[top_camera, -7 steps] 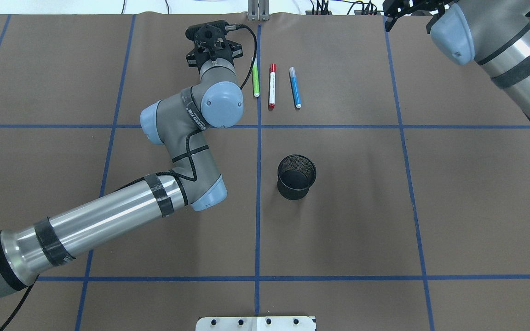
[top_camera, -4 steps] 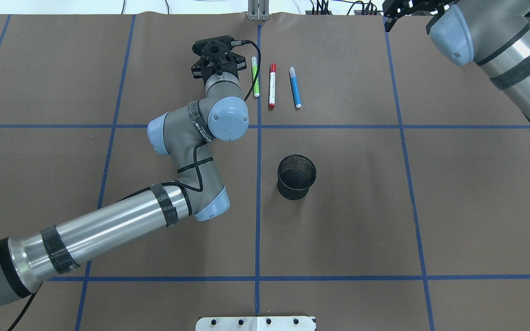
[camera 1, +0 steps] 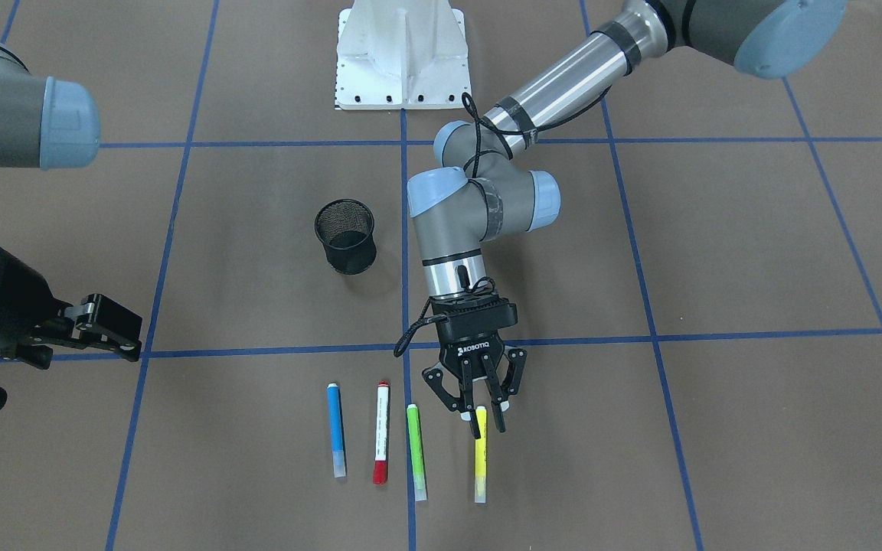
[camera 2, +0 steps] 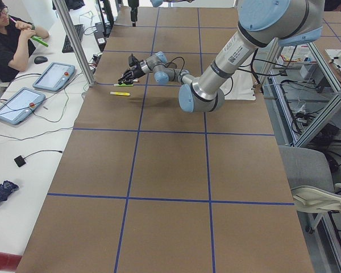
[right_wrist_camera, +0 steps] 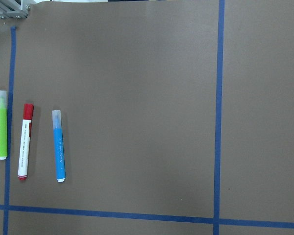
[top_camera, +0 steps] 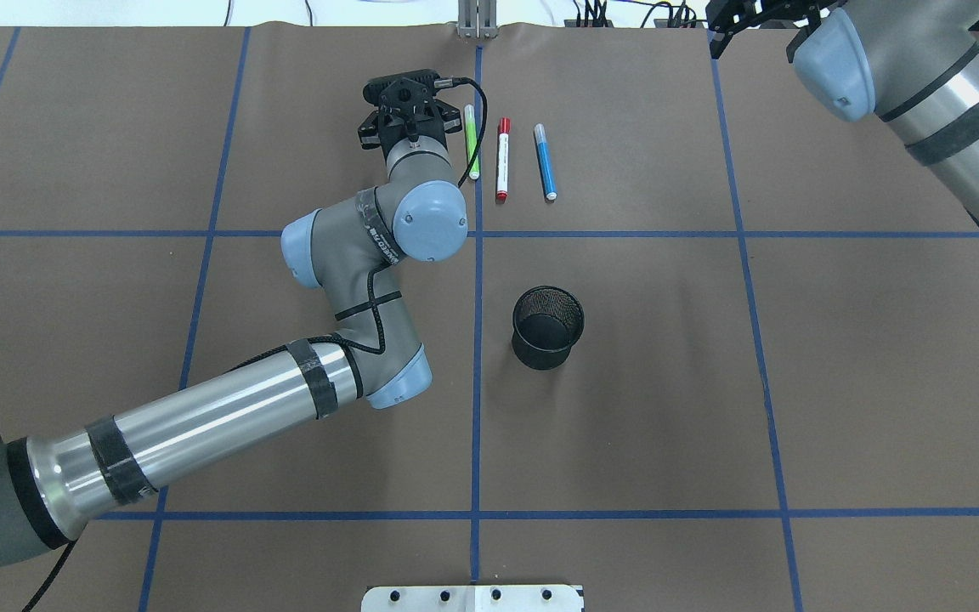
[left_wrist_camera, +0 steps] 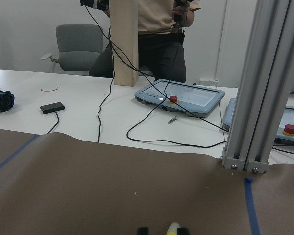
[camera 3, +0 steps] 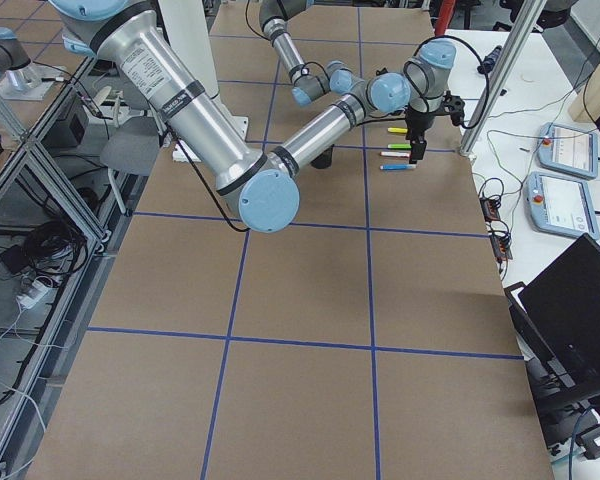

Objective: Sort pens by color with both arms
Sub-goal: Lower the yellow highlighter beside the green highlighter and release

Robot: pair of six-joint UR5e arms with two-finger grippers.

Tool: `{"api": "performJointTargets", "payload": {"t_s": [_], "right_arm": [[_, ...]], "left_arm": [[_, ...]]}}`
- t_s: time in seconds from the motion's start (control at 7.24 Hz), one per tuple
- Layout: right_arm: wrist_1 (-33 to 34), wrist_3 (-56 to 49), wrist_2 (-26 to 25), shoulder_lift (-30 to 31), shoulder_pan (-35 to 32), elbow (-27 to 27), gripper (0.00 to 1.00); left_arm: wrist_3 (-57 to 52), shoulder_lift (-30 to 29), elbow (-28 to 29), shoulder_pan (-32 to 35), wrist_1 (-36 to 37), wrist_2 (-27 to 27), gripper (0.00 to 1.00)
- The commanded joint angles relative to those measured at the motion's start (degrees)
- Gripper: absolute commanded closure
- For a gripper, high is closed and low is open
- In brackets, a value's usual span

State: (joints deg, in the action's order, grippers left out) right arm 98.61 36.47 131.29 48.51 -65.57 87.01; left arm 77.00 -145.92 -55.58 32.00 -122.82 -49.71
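Observation:
Four pens lie side by side on the brown table: blue (camera 1: 336,430), white-barrelled with a red cap (camera 1: 381,432), lime green (camera 1: 416,450) and yellow (camera 1: 480,458). My left gripper (camera 1: 481,415) is open and points down at the yellow pen's near end, which lies below its fingertips (left_wrist_camera: 143,230). From overhead the gripper body (top_camera: 409,106) hides the yellow pen; the green (top_camera: 472,142), red-capped (top_camera: 503,159) and blue (top_camera: 546,161) pens show beside it. My right gripper (camera 1: 108,329) hangs open far off to the side, holding nothing. Its wrist view looks down on the blue pen (right_wrist_camera: 59,146).
A black mesh cup (top_camera: 548,327) stands upright mid-table, closer to the robot than the pens. The white pedestal base (camera 1: 403,57) is at the robot's edge. Beyond the far edge are an aluminium post (left_wrist_camera: 255,98), control tablets, cables and people.
My left arm has lowered its gripper slightly over the yellow pen. The right arm and the three visible pens have not moved.

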Motion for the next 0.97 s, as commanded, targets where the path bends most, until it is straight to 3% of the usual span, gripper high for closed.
{"api": "performJointTargets", "payload": {"t_s": [0.0, 0.28, 0.41, 0.83], "right_arm": [[0.0, 0.0, -0.15, 0.01, 0.0, 0.0, 0.0], [0.0, -0.34, -0.15, 0.01, 0.0, 0.0, 0.0], [0.0, -0.78, -0.15, 0.1, 0.0, -0.09, 0.0], [0.35, -1.31, -2.87, 0.27, -0.7, -0.35, 0.0]], "left_arm": [[-0.36, -0.16, 0.04, -0.01, 0.04, -0.39, 0.0], [-5.16, -0.33, -2.67, 0.26, -0.13, -0.83, 0.0], [-9.81, -0.16, -6.87, 1.56, -0.05, -5.44, 0.0], [-14.24, 6.04, -17.34, 12.97, 3.18, -33.08, 0.0]]}}
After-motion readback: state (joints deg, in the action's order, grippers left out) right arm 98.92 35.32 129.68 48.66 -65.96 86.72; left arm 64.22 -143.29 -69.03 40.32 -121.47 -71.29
